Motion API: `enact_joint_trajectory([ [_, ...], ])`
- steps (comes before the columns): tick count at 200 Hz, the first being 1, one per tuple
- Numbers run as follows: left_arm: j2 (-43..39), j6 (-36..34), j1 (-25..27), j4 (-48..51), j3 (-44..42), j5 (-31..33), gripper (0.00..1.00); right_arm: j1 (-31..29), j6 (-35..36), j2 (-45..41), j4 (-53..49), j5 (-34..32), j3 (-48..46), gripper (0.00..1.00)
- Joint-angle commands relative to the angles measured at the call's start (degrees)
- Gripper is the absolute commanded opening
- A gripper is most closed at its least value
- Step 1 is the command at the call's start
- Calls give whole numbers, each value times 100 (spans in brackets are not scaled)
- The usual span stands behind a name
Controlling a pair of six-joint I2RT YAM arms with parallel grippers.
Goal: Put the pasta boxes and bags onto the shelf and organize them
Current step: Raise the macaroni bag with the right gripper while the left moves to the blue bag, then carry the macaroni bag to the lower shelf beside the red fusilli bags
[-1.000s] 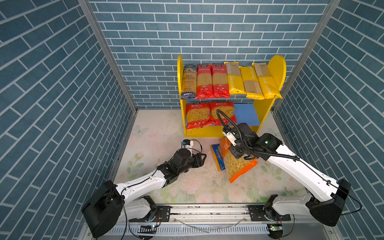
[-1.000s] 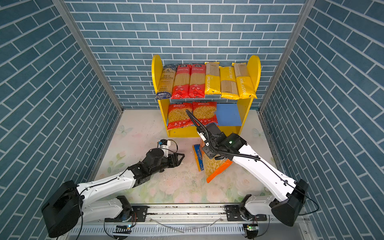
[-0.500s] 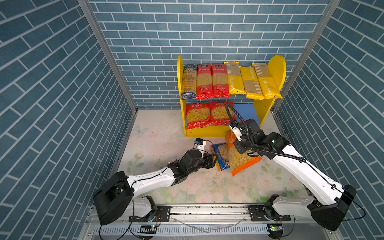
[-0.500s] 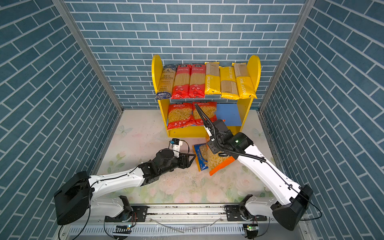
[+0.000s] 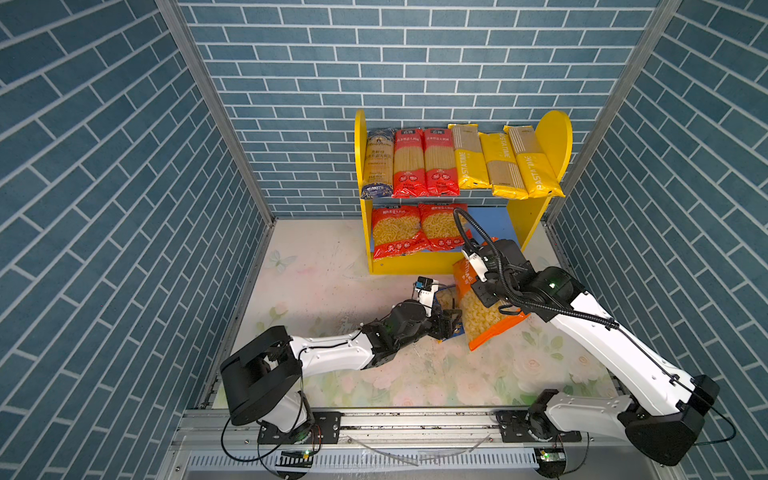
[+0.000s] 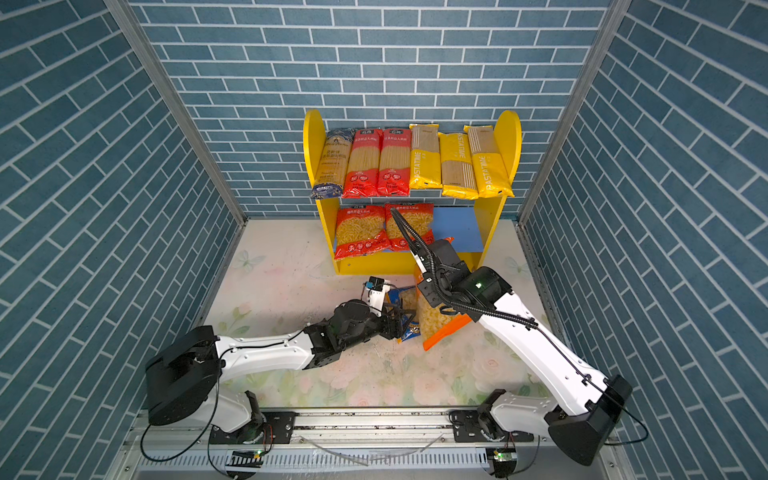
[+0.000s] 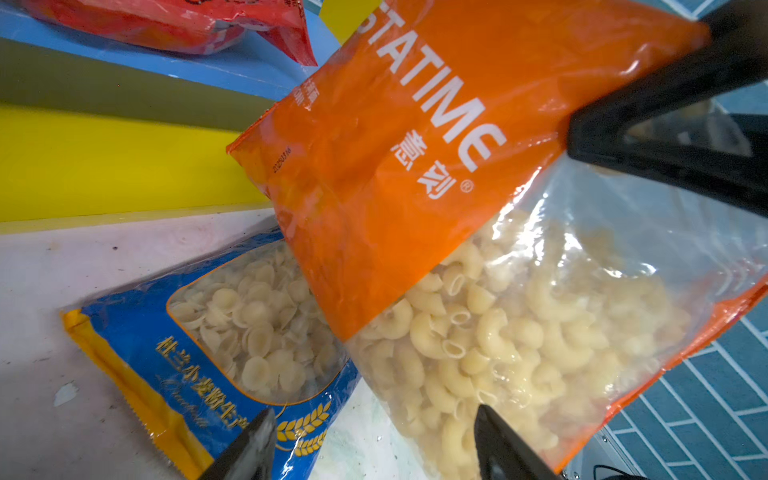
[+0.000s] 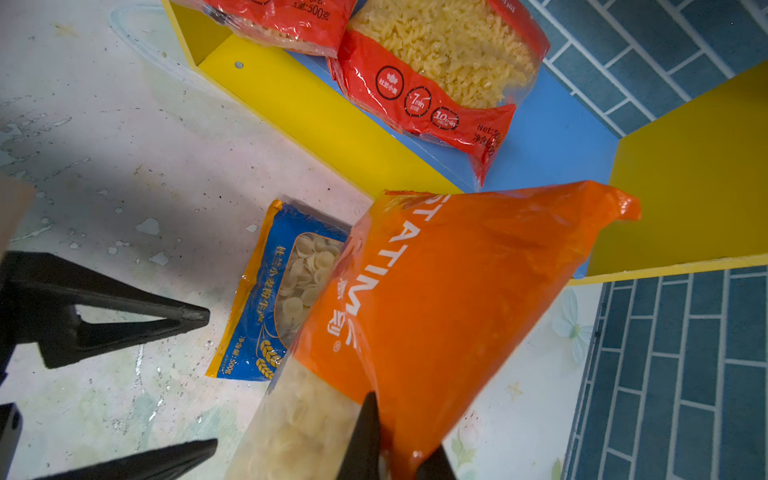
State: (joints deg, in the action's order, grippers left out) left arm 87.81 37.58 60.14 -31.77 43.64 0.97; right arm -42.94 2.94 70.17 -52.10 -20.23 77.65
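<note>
My right gripper is shut on the side of an orange macaroni bag and holds it tilted above the table, just in front of the shelf. Partly under it, a blue-yellow shell pasta bag lies flat on the table. My left gripper is open and well above that bag, with nothing between its fingers. The upper board carries several long spaghetti packs. Two red bags lie on the left of the blue lower board.
The right part of the blue lower board is bare, beside the yellow side panel. Blue brick walls close in both sides and the back. Both arms meet near the middle of the floral table.
My left arm has reached right over the blue-yellow bag and its jaws have spread wider. My right gripper has carried the orange bag back and up toward the shelf.
</note>
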Motion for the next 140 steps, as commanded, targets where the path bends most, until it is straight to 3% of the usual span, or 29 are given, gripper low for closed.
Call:
enact_joint_trajectory([
  [1, 223, 39, 42, -451, 143, -80, 76, 14, 286, -203, 282, -398, 574, 0],
  [40, 405, 127, 109, -682, 70, -90, 76, 13, 376, -256, 247, -585, 734, 0],
  [82, 678, 276, 108, -1175, 19, -136, 77, 31, 776, -232, 364, -1409, 747, 0],
  [140, 991, 344, 110, -1412, 307, -304, 78, 339, 1364, -77, 1246, -1892, 804, 0],
])
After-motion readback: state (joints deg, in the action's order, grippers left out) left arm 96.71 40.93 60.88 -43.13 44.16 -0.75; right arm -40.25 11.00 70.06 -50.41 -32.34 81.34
